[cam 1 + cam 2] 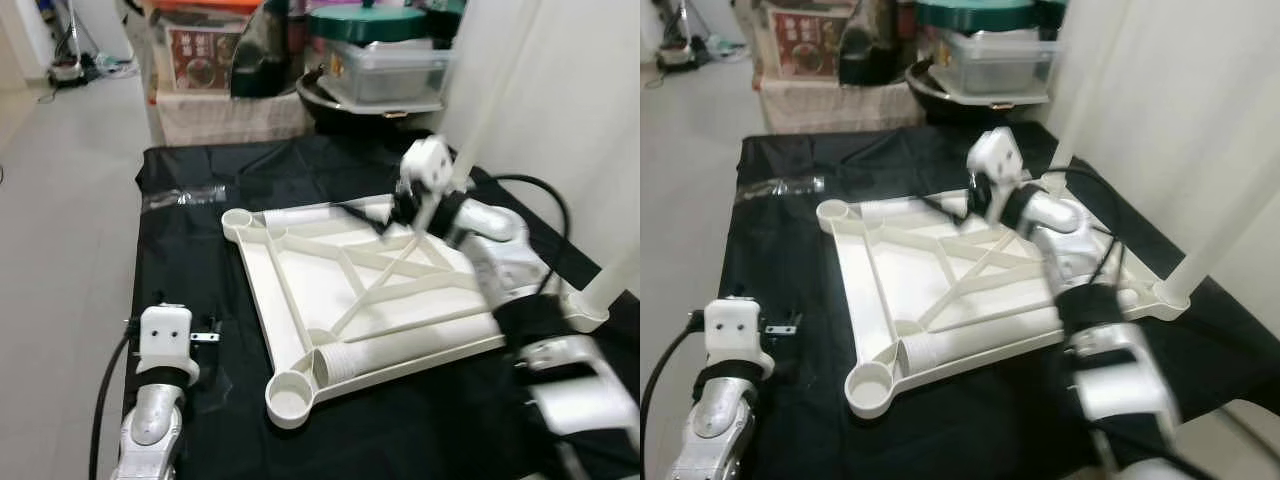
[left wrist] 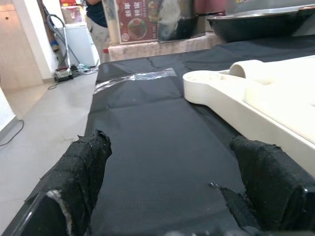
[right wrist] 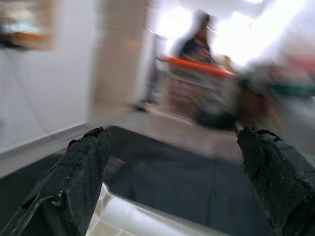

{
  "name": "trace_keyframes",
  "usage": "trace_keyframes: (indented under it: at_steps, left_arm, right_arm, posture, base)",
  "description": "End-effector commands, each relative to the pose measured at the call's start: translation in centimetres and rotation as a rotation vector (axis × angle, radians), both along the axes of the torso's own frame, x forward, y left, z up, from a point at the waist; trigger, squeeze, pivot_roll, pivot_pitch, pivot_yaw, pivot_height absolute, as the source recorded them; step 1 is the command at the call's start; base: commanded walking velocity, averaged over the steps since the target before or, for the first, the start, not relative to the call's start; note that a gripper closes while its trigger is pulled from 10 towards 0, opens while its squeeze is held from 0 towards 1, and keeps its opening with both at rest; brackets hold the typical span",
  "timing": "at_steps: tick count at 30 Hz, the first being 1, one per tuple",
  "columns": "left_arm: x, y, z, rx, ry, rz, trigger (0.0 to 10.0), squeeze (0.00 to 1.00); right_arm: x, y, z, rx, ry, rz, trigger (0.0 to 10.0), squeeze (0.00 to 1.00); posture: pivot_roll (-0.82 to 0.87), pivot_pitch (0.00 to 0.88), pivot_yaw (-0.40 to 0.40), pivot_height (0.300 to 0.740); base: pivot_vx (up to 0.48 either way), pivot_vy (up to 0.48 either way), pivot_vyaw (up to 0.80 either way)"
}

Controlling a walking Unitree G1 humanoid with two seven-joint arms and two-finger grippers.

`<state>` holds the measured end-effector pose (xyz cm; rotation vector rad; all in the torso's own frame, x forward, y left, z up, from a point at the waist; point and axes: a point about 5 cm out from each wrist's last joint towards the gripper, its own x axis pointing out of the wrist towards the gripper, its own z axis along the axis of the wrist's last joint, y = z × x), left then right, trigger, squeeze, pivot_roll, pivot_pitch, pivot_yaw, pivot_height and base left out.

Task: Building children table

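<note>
I see the white tabletop (image 1: 350,300) lying underside-up on the black cloth (image 1: 190,250), two legs (image 1: 480,110) standing at its right corners. My right gripper (image 3: 172,162) (blurred) hovers over the far edge, fingers spread wide, empty. Left gripper (image 2: 172,167) sits low at the near left, also wide apart, holding nothing.

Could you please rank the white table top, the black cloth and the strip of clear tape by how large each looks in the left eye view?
1. Black cloth, spreading beyond the table top on all sides.
2. White table top, lying upside down on it.
3. Strip of clear tape, clearly the smallest.
</note>
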<state>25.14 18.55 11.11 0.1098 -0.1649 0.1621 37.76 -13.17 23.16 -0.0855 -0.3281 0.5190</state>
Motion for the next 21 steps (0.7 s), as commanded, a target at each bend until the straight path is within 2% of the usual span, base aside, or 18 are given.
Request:
trace_keyframes:
  at_steps: [1,2,4,6,8,10,11,12,13,14,15,16,17,21]
  left_arm:
    - [-0.2,-0.1,0.0,0.007,0.005,-0.002,10.0,0.00]
    - [-0.2,-0.1,0.0,0.005,0.004,-0.004,10.0,0.00]
    - [-0.2,-0.1,0.0,0.005,0.004,-0.004,10.0,0.00]
    - [-0.3,-0.3,0.3,0.008,0.001,-0.018,10.0,0.00]
    - [-0.4,-0.4,0.4,0.010,-0.001,-0.024,10.0,0.00]
    - [-0.4,-0.4,0.4,0.010,-0.001,-0.024,10.0,0.00]
    - [-0.8,-0.6,1.2,0.030,-0.011,-0.045,10.0,0.00]
    - [-0.8,-0.6,1.2,0.030,-0.011,-0.045,10.0,0.00]
    - [-1.6,-0.6,1.9,0.034,-0.020,-0.053,10.0,0.00]
    - [-1.6,-0.6,1.9,0.034,-0.020,-0.053,10.0,0.00]
    - [-2.5,-0.6,2.4,0.042,-0.024,-0.052,10.0,0.00]
    - [-2.5,-0.6,2.4,0.042,-0.024,-0.052,10.0,0.00]
    - [-3.1,-0.5,2.7,0.037,-0.026,-0.042,10.0,0.00]
    - [-3.3,-0.5,2.3,0.032,-0.017,-0.016,10.0,0.00]
  right_arm:
    - [-0.3,-0.7,-1.9,0.045,0.074,-0.117,10.0,0.00]
    - [-0.7,-0.4,-2.6,0.068,0.102,-0.113,10.0,0.00]
    - [-0.7,-0.4,-2.6,0.068,0.102,-0.113,10.0,0.00]
    - [-2.0,0.2,-3.6,0.051,0.122,-0.084,10.0,0.00]
    - [-2.5,0.5,-3.9,0.043,0.127,-0.084,10.0,0.00]
    - [-2.5,0.5,-3.9,0.043,0.127,-0.084,10.0,0.00]
    - [-3.3,0.7,-4.4,0.033,0.137,-0.075,10.0,0.00]
    - [-3.3,0.7,-4.4,0.033,0.137,-0.075,10.0,0.00]
    - [-4.0,0.9,-4.8,0.020,0.138,-0.082,10.0,0.00]
    - [-4.0,0.9,-4.8,0.020,0.138,-0.082,10.0,0.00]
    - [-4.6,1.3,-5.1,0.008,0.139,-0.084,10.0,0.00]
    - [-4.6,1.3,-5.1,0.008,0.139,-0.084,10.0,0.00]
    - [-5.1,1.8,-5.3,0.004,0.143,-0.094,10.0,0.00]
    - [-5.4,2.9,-5.7,0.001,0.170,-0.096,10.0,0.00]
  posture:
    - [0.04,0.000,-0.101,0.740]
    - [0.04,0.000,-0.101,0.740]
    - [0.04,0.000,-0.101,0.740]
    - [0.03,0.000,-0.097,0.740]
    - [0.03,0.000,-0.097,0.740]
    - [0.03,0.000,-0.097,0.740]
    - [0.03,0.000,-0.094,0.740]
    - [0.03,0.000,-0.094,0.740]
    - [0.03,0.000,-0.091,0.740]
    - [0.03,0.000,-0.091,0.740]
    - [0.04,0.000,-0.091,0.740]
    - [0.04,0.000,-0.091,0.740]
    - [0.04,0.000,-0.094,0.740]
    - [0.05,0.000,-0.100,0.740]
  base:
    - [0.000,0.000,0.00]
    - [0.000,0.000,0.00]
    - [0.000,0.000,0.00]
    - [0.000,0.000,0.00]
    - [0.000,0.000,0.00]
    - [0.000,0.000,0.00]
    - [0.000,0.000,0.00]
    - [0.000,0.000,0.00]
    - [0.000,0.000,0.00]
    - [0.000,0.000,0.00]
    - [0.000,0.000,0.00]
    - [0.000,0.000,0.00]
    - [0.000,0.000,0.00]
    - [0.000,0.000,0.00]
